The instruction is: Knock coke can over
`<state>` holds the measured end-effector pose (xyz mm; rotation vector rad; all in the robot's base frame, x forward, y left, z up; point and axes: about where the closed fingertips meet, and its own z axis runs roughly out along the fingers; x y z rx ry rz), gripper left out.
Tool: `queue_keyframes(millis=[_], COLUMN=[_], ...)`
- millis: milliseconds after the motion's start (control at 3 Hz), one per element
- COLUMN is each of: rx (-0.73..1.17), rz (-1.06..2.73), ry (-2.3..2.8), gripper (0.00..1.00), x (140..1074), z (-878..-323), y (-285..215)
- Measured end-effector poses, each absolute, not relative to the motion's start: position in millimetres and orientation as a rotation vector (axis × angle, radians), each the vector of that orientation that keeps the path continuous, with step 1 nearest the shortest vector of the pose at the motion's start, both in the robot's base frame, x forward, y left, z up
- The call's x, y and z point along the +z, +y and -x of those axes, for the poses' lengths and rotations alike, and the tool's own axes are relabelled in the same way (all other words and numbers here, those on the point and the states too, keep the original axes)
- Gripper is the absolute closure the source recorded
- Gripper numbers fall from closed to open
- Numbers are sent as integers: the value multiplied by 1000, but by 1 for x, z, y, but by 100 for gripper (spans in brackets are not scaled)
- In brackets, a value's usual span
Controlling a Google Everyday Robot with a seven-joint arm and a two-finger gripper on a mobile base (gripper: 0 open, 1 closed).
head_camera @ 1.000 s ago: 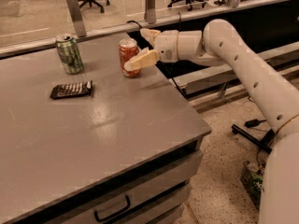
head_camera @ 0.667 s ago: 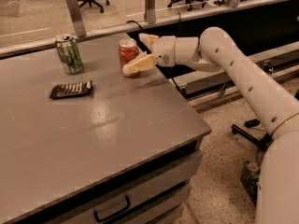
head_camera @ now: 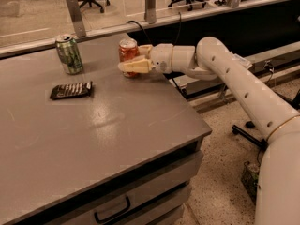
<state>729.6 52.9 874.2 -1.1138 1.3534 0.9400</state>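
Note:
The coke can (head_camera: 126,51) is orange-red with a silver top. It stands upright near the far right edge of the grey table (head_camera: 108,139). My gripper (head_camera: 136,58) reaches in from the right at can height and is open. One pale finger (head_camera: 132,66) lies across the front of the can's lower part. The other finger (head_camera: 145,48) sits just behind the can's right side. The can is partly between them. I cannot tell whether the fingers touch it.
A green can (head_camera: 69,54) stands upright at the table's far left. A dark snack packet (head_camera: 71,90) lies flat in front of it. The table's right edge and corner (head_camera: 201,128) are near my arm. A railing with posts (head_camera: 150,3) runs behind the table.
My gripper has moved left along the far edge, so its front finger now crosses the can's lower part. The can still stands upright in the same spot.

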Motion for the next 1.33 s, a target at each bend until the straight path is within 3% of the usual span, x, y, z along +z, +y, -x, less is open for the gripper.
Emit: queue_keyframes(millis=[667,1000,1333], rx=[932,839,716], rz=[1170,1341,1542], ry=[1355,1383,1438], gripper=[88,100,100], x=[885,916,940], z=[-728,-722,-712], y=[52,52,47])
